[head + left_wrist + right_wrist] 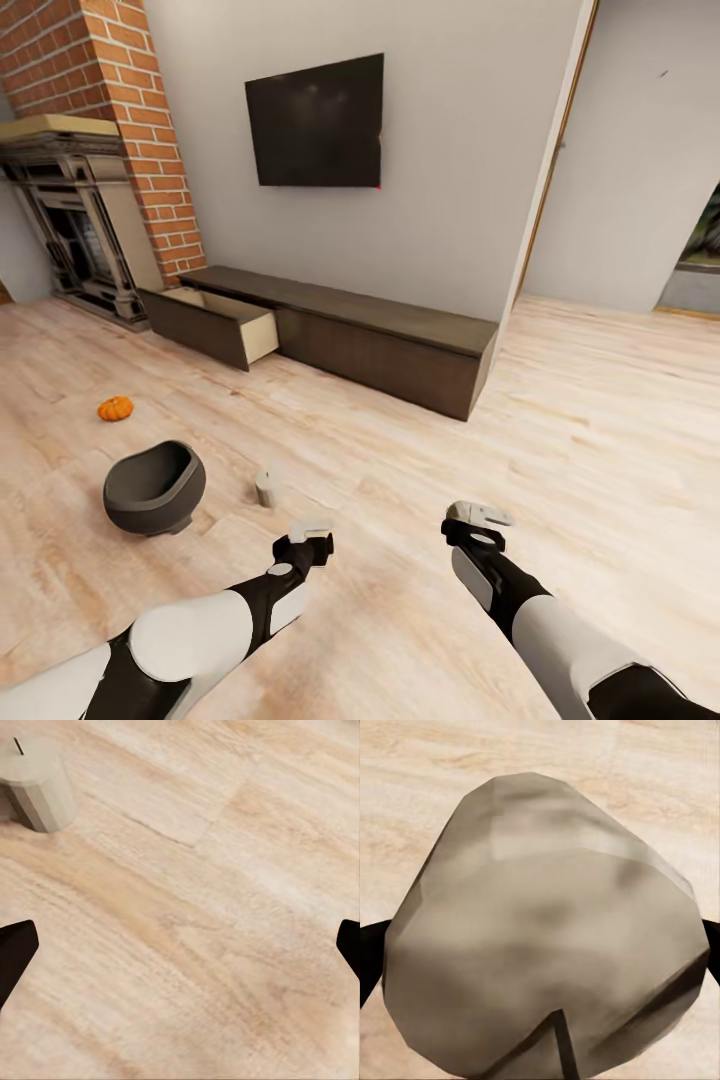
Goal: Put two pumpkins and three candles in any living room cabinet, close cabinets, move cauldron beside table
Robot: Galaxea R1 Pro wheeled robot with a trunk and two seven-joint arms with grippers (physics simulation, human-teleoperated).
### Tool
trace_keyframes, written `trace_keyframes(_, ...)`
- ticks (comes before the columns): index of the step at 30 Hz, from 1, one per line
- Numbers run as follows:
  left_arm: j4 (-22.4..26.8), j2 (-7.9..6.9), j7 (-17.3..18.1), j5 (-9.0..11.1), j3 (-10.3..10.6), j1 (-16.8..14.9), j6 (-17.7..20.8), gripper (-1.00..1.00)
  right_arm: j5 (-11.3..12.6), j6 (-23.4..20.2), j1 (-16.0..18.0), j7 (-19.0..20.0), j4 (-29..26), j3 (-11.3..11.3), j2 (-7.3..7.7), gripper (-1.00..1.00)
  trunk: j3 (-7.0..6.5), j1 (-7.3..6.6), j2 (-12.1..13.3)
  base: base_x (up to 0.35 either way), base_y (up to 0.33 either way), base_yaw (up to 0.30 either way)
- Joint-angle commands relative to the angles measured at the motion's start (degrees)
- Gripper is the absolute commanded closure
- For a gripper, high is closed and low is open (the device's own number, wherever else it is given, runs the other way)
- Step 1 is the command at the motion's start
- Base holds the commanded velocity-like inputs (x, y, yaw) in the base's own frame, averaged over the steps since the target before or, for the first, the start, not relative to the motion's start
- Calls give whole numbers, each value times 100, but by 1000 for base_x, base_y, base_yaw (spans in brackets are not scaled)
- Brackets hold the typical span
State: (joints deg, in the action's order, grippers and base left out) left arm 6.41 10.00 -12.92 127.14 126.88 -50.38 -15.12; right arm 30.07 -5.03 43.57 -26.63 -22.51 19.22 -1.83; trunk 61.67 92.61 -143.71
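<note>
One grey candle (540,907) with a dark wick sits close up between the dark fingers of my right gripper (478,520), which is shut on it above the floor. Another candle (266,487) (34,784) stands on the planks just ahead of my left gripper (310,530), whose fingers are spread wide over bare floor. The black cauldron (155,487) sits to the left of that candle. An orange pumpkin (115,408) lies further back on the left. The dark-brown cabinet (380,340) runs along the wall, its left drawer (215,322) pulled open. The table is out of view.
A brick fireplace (70,220) fills the left corner beside the open drawer. A black TV (316,122) hangs on the wall above the cabinet. A doorway (620,200) opens to the right of the cabinet, with wood floor in front of it.
</note>
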Motion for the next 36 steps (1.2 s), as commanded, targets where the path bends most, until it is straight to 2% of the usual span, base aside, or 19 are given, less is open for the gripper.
trace_keyframes(1, 18, 0, -43, 42, 48, -8, -25, -100, 4, -41, 2, -50, -16, 53, 7, 100, 5, 1, -2, 252, -236, 294)
trace_keyframes(10, 18, 0, -44, 65, 47, -8, -34, -100, -18, -42, 1, -53, -16, 55, 7, 100, 5, 1, -2, 209, -196, 294)
trace_keyframes(26, 18, 0, -43, 85, 30, -8, -48, -100, -19, -42, 1, -45, -16, 47, 7, 100, 5, 1, -2, 5, -4, 291)
trace_keyframes(31, 20, 0, -37, 234, 37, -7, -57, -100, -12, -39, 2, -13, -13, 47, 14, 100, 5, 1, -2, 0, 0, 93)
trace_keyframes(36, 30, 0, -25, 259, 42, -8, -67, -100, -69, -27, -2, 7, 120, 54, -26, 100, 5, 1, -2, 0, 0, 10)
